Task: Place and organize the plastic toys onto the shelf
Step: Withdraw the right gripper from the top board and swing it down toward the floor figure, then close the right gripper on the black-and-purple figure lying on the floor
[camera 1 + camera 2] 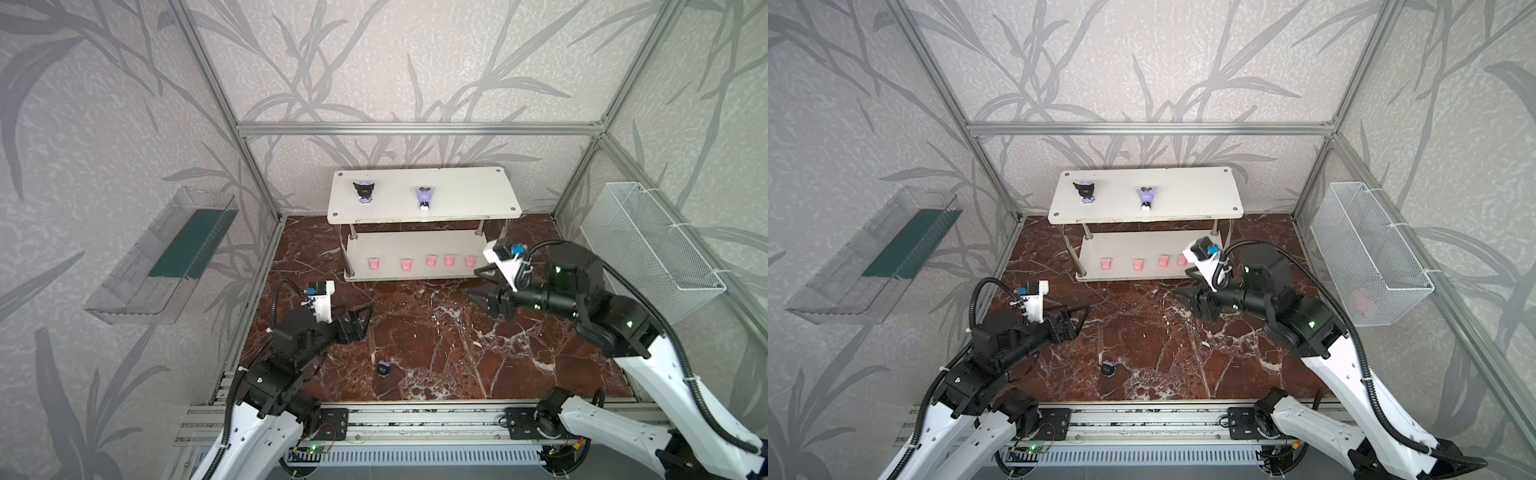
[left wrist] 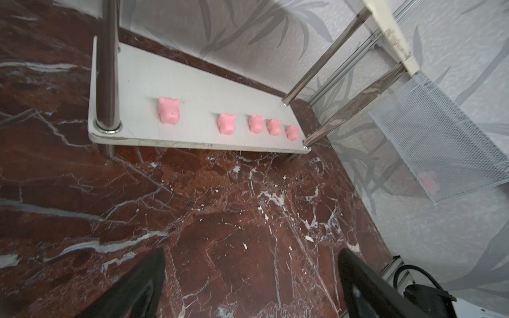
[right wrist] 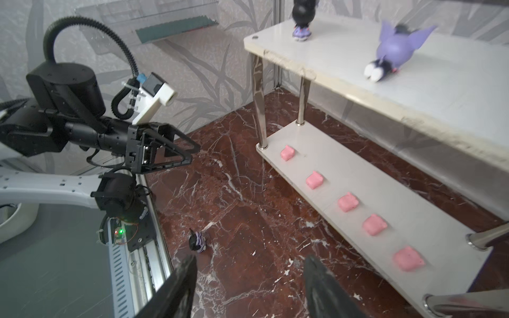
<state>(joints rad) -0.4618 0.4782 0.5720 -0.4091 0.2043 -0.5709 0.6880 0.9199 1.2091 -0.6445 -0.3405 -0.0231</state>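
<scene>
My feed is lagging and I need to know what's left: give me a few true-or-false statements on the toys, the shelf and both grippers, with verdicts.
1. Five pink piglets stand in a row on the lower tier. True.
2. All three figurines are on the top tier. False: only the black figurine and the lilac figurine are there; the third figurine is on the marble floor.
3. The left gripper holds a toy. False: its fingers are apart, with nothing between them.
4. The right gripper is empty. True.

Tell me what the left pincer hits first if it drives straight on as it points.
The left pincer would likely meet the shelf's lower board near the pink piglets; its tilt is unclear, so the marble floor may come first.
</scene>
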